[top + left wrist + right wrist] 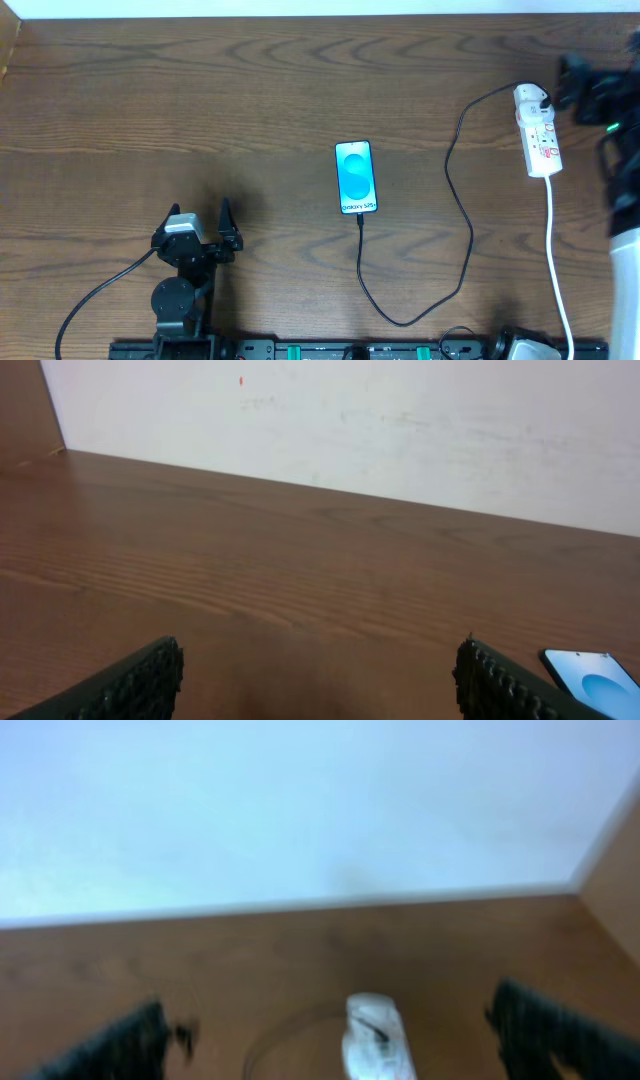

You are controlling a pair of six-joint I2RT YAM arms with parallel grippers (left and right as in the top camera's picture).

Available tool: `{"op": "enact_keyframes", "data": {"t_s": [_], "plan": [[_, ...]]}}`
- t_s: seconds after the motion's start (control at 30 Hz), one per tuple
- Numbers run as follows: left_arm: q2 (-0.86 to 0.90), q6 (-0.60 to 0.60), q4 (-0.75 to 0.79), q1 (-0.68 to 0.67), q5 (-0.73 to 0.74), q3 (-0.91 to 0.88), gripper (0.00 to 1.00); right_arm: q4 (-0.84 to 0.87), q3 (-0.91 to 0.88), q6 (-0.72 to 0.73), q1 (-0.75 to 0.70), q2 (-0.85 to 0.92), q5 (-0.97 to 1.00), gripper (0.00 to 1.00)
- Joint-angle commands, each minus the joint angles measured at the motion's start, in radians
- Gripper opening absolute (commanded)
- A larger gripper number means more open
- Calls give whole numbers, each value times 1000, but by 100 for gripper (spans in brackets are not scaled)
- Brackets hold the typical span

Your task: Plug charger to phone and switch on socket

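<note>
the left gripper (pixel 318 672) sits at the near left, its fingers (pixel 140 682) spread wide over bare table (pixel 200 100), holding nothing. the phone (pixel 355 177) lies mid-table, screen up, with the charger (pixel 465 230) tip at its near edge; the cable loops right and far to the adapter on the socket (pixel 543 140). the right gripper (pixel 328 1012) hangs above the socket's far end, fingers (pixel 560 1030) wide apart, touching nothing; that view is blurred.

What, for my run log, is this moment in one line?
charger: tip at phone | socket: right gripper open, near | left gripper: open, apart
</note>
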Motion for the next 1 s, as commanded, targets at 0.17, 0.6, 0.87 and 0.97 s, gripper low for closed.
{"op": "enact_keyframes", "data": {"t_s": [0.17,0.6,0.87,0.97], "plan": [[-7,21,-42,6,-17,-17,87,443,-522,87,50,-203,12,99],[-7,21,-42,6,-17,-17,87,660,-1038,101,50,-559,8,99],[-7,21,-42,6,-17,-17,87,597,-1145,104,50,-863,11,99],[-7,21,-42,6,-17,-17,87,570,-1145,104,50,-927,40,99]]}}
